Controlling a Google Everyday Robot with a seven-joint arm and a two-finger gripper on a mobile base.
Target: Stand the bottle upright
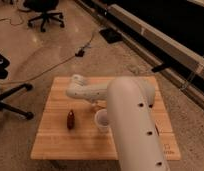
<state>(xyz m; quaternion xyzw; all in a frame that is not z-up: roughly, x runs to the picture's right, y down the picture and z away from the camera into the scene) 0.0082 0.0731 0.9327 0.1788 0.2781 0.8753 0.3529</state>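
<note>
Black chair legs (9,97) occupy the far left edge, on the speckled floor (25,55). A second black office chair (42,12) stands at the top left. A dark cable (50,67) runs across the floor between the chairs and the table.

The wooden table (52,142) fills the lower middle. On its left half stands the small dark red-brown bottle (70,120), apparently upright and apart from everything else.

To its right, the white forearm (90,91) of the robot arm lies across the table's middle, with its rounded end toward the left. The gripper is under this forearm, over the table's centre, and is mostly hidden by it. It is partly open and closing; whether it is clamped on anything cannot be told.

The bottle is plainly in view. A small pale patch (97,104) shows under the forearm, just behind the cup. It is at the gripper, not at the bottle.

The translucent whitish cup (101,120) stands mouth up, near the dark bottle. Its right side is covered by the thick white upper arm link (137,135).

A long pale rail (160,40) runs diagonally across the upper right.
</note>
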